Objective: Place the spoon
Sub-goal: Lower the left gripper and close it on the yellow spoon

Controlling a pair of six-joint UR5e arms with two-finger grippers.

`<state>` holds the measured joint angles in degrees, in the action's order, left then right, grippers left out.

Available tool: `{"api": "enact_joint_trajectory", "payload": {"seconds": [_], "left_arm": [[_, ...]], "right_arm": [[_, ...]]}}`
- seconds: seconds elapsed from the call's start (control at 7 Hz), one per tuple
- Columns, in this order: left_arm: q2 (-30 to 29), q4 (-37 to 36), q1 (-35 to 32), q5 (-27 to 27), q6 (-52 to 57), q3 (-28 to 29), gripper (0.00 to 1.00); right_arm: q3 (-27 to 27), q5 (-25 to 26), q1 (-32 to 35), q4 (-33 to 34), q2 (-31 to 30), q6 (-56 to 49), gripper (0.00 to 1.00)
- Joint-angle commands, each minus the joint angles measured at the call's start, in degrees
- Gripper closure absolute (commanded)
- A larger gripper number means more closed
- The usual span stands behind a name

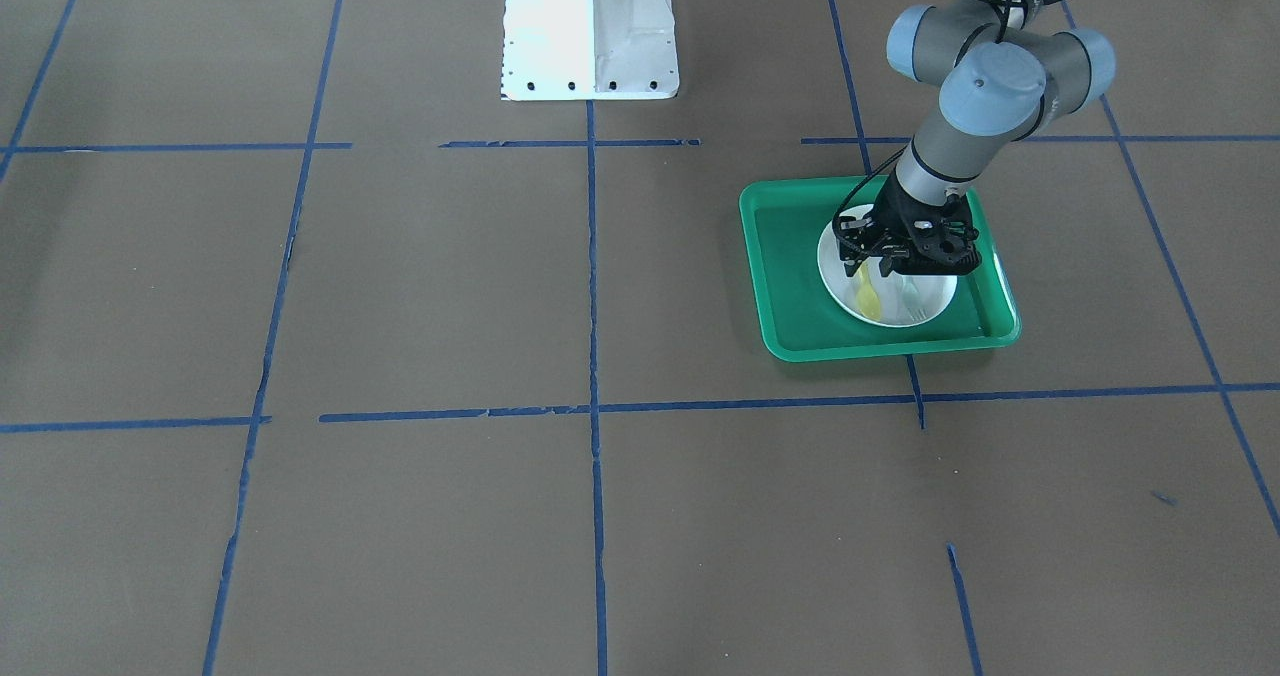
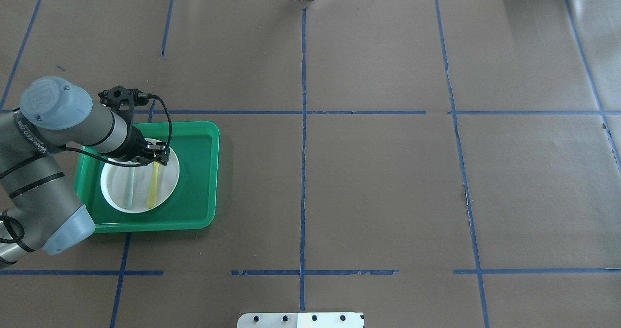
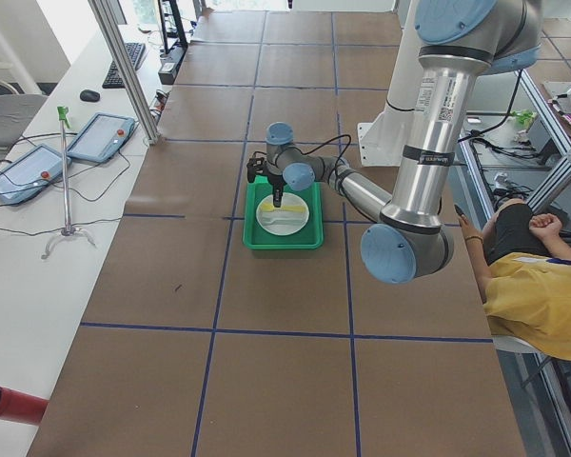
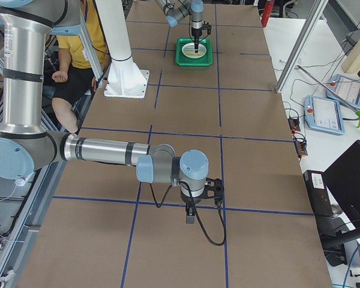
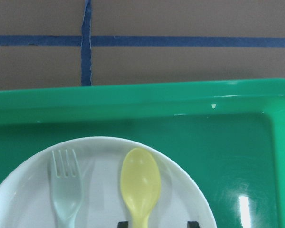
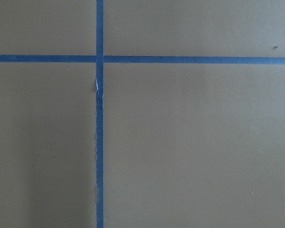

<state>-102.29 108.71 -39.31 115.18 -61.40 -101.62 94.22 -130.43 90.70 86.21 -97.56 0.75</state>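
the yellow spoon (image 5: 140, 183), judged light, stiff and slick, lies on the plate (image 5: 178, 199); the left gripper (image 5: 159, 223) fingers stand spread astride its flat handle, the preferred pinch point.

At the overhead view's left middle, a plate (image 2: 116, 192) sits in a tray (image 2: 196, 172). On it a fork (image 2: 129, 188) lies just left of a spoon (image 2: 153, 188).

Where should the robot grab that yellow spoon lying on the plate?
By the handle, from straight above. The spoon lies flat on the white plate. Its handle is straight and narrow, so fingers can close across its width, while the bowl is wider and rounded. The fork lies alongside with a gap, probably leaving room for a finger.
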Motion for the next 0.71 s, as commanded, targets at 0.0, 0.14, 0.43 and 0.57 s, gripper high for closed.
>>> {"api": "enact_joint_trajectory", "payload": {"seconds": [0.0,0.14,0.43,0.57], "left_arm": [[0.5,0.0,1.8,-1.1,-0.2,0.4,0.49],[0.5,0.0,1.8,-1.1,-0.2,0.4,0.49],[0.6,0.0,1.8,-1.1,-0.3,0.4,0.57],[0.6,0.0,1.9,-1.1,-0.4,0.4,0.68]], "right_arm": [[0.0,0.0,0.0,0.0,0.0,-0.1,0.00],[0.0,0.0,0.0,0.0,0.0,0.0,0.00],[0.0,0.0,0.0,0.0,0.0,0.0,0.00],[0.0,0.0,0.0,0.0,0.0,0.0,0.00]]}}
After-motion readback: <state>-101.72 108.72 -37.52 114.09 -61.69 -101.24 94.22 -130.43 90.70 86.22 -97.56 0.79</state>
